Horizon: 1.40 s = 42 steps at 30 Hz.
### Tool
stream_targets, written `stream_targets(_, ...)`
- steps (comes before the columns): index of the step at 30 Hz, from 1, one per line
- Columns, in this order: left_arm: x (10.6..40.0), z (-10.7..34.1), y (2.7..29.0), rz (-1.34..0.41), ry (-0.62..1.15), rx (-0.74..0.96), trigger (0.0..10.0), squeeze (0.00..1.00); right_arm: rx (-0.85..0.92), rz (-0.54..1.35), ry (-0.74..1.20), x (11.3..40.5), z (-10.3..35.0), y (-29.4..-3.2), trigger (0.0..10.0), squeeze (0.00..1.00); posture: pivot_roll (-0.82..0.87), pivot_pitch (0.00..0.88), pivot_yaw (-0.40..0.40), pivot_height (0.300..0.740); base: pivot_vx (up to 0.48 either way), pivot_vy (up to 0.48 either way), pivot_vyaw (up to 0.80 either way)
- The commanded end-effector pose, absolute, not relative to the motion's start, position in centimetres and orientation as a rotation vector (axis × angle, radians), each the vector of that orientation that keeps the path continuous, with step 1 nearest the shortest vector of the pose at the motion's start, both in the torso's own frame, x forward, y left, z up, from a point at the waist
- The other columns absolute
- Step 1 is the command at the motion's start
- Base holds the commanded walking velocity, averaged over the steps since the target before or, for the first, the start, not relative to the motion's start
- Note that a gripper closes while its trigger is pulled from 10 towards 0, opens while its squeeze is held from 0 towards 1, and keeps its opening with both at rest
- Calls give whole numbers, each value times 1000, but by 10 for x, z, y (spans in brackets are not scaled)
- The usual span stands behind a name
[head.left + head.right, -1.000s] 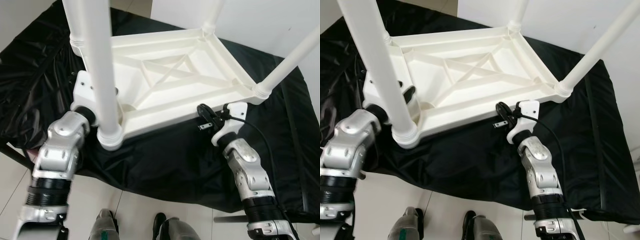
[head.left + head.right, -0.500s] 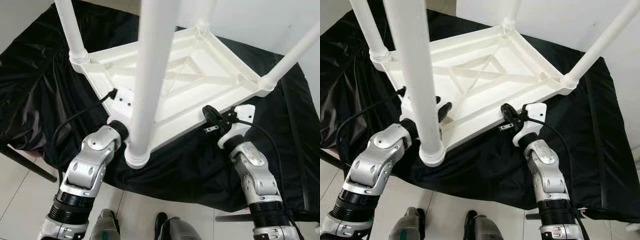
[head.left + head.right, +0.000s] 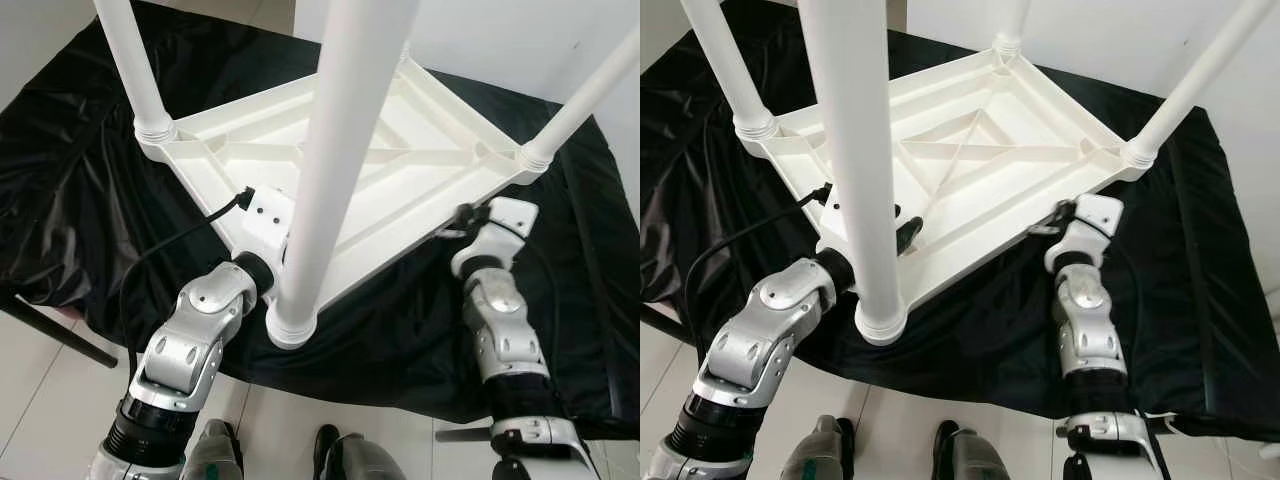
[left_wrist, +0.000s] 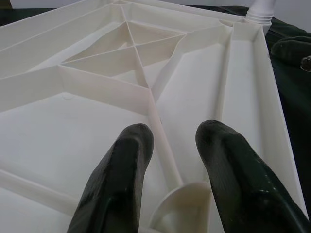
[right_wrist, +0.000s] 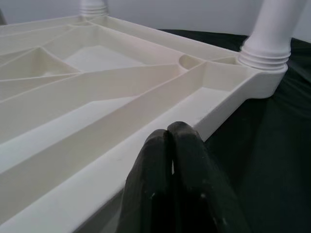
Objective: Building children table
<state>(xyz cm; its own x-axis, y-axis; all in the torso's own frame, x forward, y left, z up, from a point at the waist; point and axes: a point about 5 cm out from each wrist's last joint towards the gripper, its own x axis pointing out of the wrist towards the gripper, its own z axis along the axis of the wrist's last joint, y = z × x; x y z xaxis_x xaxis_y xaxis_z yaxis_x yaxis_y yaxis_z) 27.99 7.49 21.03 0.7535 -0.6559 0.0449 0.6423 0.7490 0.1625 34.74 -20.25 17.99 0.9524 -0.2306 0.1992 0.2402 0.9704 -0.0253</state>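
Upturned white table (image 3: 400,150) on black cloth (image 3: 80,190), four legs up.
Left claw (image 4: 170,160) fingers apart over a rib; right claw (image 5: 171,160) pressed together at the rim. No writing legible.

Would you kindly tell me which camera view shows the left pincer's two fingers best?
The left wrist view: the left pincer sits large, fingers apart over a rib of the white table. In the right eye view one finger peeks past the near leg; the left eye view gives mostly the wrist.

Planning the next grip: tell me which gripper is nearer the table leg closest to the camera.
Left. The left gripper reaches into the table's underside right beside that leg; the right gripper sits at the rim, toward the far-right corner.
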Motion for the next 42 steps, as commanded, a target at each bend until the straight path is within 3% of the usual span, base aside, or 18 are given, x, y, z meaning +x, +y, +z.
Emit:
stream_targets(1, 273, 206, 69, -760, -80, 138, 10000, 0, -46, -302, -164, 347, 171, -209, 10000, 0, 132, 216, -70, 740, 0, 0, 0)
stream_targets(9, 268, 208, 71, -746, -69, 136, 10000, 0, 35, -302, -95, 377, 169, -191, 10000, 0, 161, 233, -82, 740, 0, 0, 0)
stream_targets(21, 263, 211, 74, -729, -68, 138, 10000, 0, 103, -263, -47, 396, 176, -177, 10000, 0, 180, 255, -90, 740, 0, 0, 0)
stream_targets(28, 262, 215, 74, -726, -72, 133, 10000, 0, 155, -122, -21, 406, 184, -159, 10000, 0, 182, 259, -92, 740, 0, 0, 0)
stream_targets(30, 261, 217, 71, -725, -74, 120, 10000, 0, 221, 47, -29, 410, 190, -141, 10000, 0, 182, 259, -92, 740, 0, 0, 0)
stream_targets(36, 260, 221, 68, -725, -80, 100, 10000, 0, 304, 232, -85, 411, 202, -123, 10000, 0, 180, 262, -85, 740, 0, 0, 0)
stream_targets(42, 259, 222, 63, -742, -81, 92, 10000, 0, 347, 229, -145, 413, 212, -127, 10000, 0, 177, 262, -77, 740, 0, 0, 0)
